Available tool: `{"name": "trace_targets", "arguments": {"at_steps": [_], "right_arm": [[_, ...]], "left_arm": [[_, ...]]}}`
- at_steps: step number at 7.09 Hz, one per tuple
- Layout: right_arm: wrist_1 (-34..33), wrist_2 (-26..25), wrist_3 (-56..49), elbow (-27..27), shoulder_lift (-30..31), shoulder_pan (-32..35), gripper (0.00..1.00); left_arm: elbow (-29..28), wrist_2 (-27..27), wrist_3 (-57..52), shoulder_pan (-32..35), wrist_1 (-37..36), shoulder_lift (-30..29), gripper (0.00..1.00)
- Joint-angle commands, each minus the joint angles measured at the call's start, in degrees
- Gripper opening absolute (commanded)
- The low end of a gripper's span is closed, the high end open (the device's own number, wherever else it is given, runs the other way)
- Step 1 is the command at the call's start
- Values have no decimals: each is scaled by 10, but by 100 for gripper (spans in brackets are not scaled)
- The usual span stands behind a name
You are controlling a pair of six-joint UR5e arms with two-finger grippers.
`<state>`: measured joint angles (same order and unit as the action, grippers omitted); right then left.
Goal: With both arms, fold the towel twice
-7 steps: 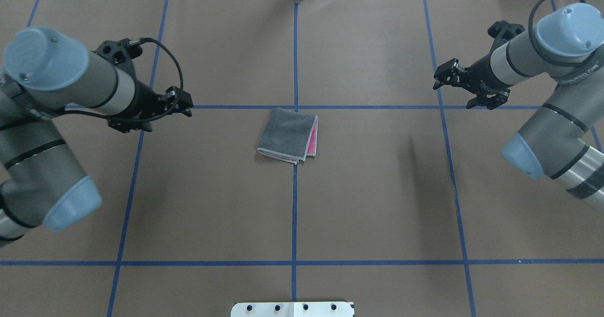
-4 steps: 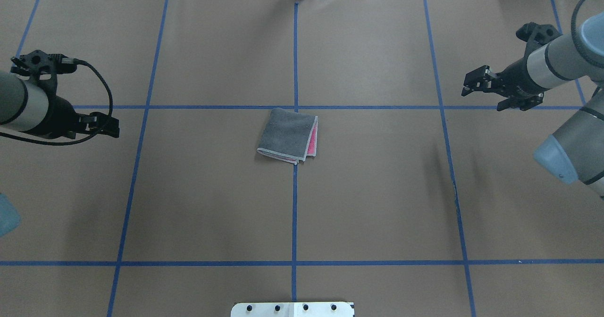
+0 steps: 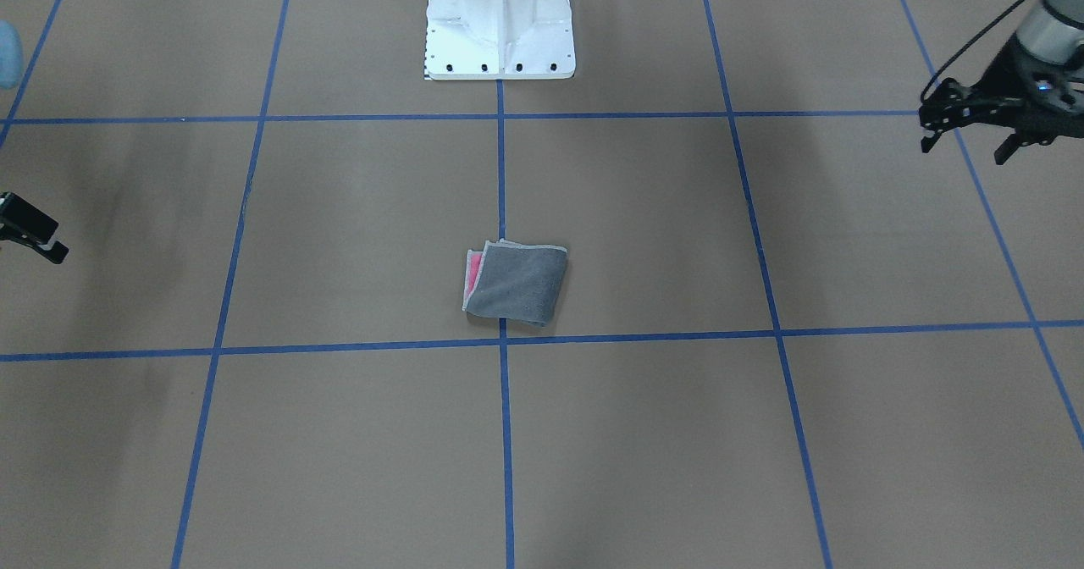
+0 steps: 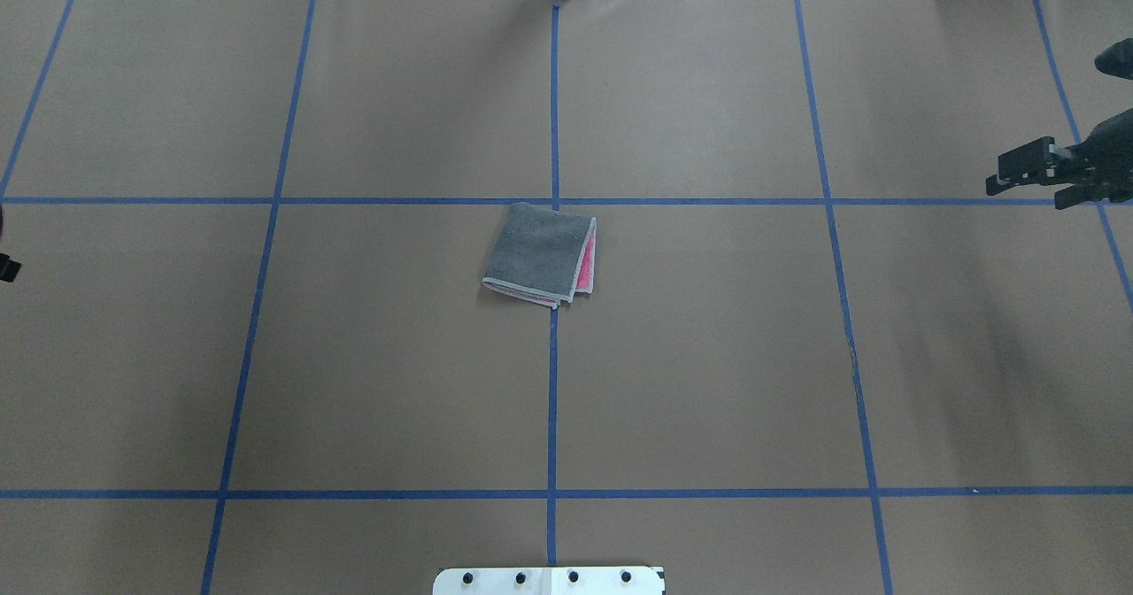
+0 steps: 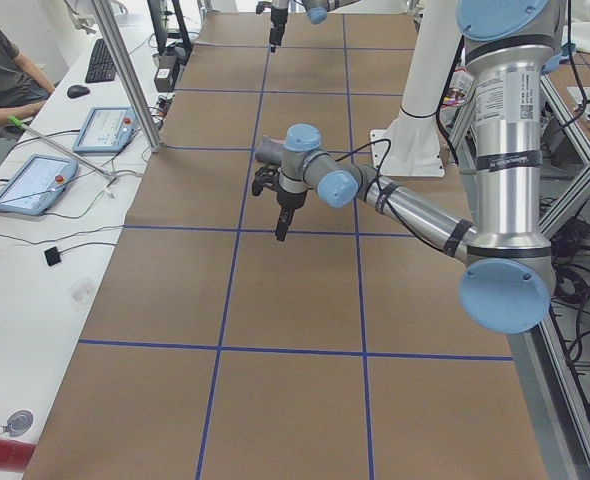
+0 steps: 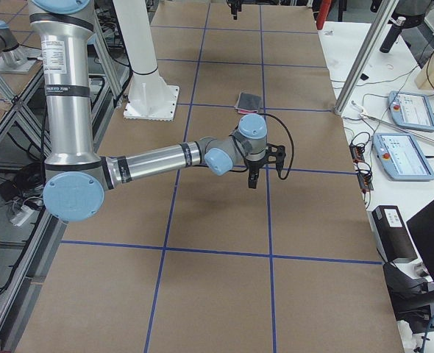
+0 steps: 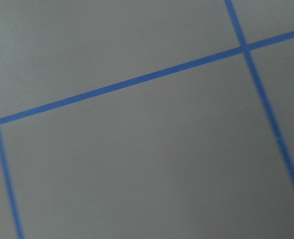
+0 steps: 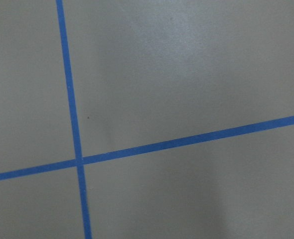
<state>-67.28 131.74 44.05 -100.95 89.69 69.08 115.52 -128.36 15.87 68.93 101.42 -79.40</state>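
Note:
The towel point(image 4: 540, 254) lies folded into a small square at the table's middle, grey face up, with a pink strip showing along one side. It also shows in the front view point(image 3: 515, 284) and the right side view point(image 6: 248, 101). My left gripper point(image 3: 963, 150) is open and empty, far out to the robot's left of the towel, above the brown table cover. Only its tip point(image 4: 7, 267) shows in the overhead view. My right gripper point(image 4: 1027, 183) is open and empty, far out on the other side. Both wrist views show only table cover and blue tape.
The white bolted pedestal point(image 3: 500, 27) stands at the robot's side of the table. Blue tape lines point(image 4: 553, 400) mark a grid on the cover. A side bench holds tablets point(image 5: 105, 128), and a seated person point(image 5: 0, 70) is beside it.
Both arms have swung outward, away from the towel, towards the table's two ends. The towel has not moved. Both grippers are still open.

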Motion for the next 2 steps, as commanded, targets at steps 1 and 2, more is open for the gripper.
{"name": "trace_targets", "arguments": {"at_steps": [1,2], "right_arm": [[-103,10,-179,-1,7,74,100],[-124,10,-229,0,10,84,100]], "left_arm": [[-67,-107,-113,127,-1,2,100],[-67,-94,-107,125,-3,-5,100]]}}
